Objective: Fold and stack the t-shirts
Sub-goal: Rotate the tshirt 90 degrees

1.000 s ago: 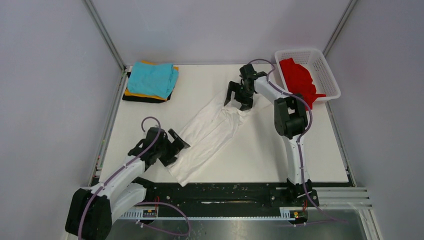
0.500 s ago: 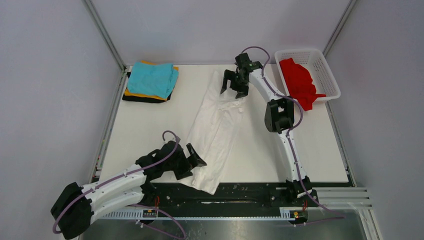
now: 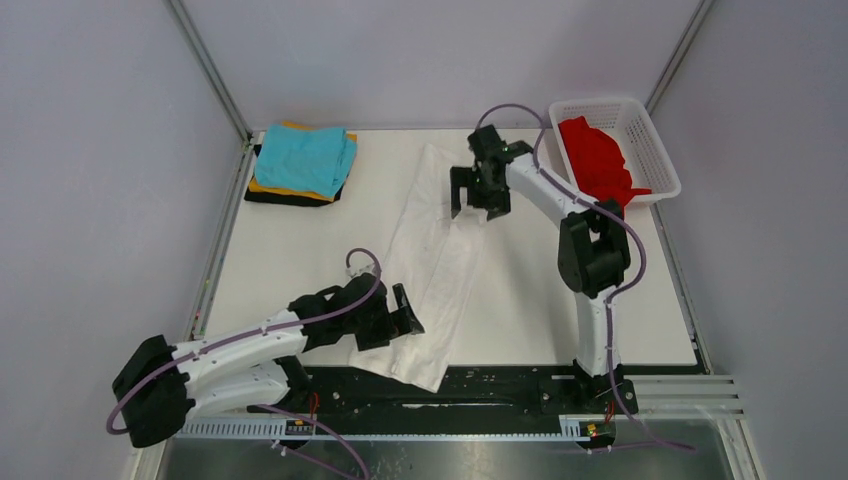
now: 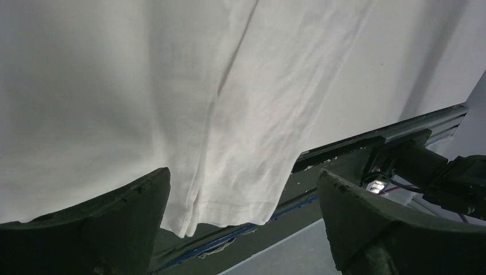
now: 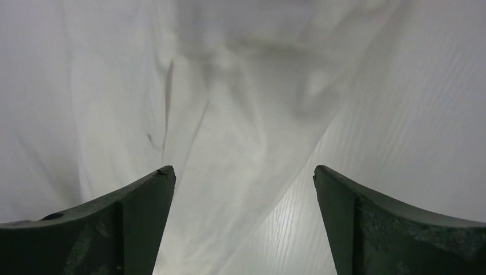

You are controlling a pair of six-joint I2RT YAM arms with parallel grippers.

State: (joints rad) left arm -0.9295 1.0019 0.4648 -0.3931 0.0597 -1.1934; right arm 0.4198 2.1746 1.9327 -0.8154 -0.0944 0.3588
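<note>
Text: nothing readable is showing in any view.
Labels, brands, numbers: none is appearing on the white shirt (image 3: 432, 258) or anywhere around it.

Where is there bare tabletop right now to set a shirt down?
Widest bare patch: left centre, between the folded stack, the white t-shirt and the left arm. A narrower strip lies between that shirt and the right arm, another right of that arm, below the basket. Crowded: the far right corner and the shirt's diagonal.

Spread shirt (image 3: 432, 262) lies centrally on the worktop (image 3: 300, 240), folded stack (image 3: 303, 162) far-left, basket (image 3: 655, 140) holding another shirt (image 3: 595, 160) far-right.
</note>
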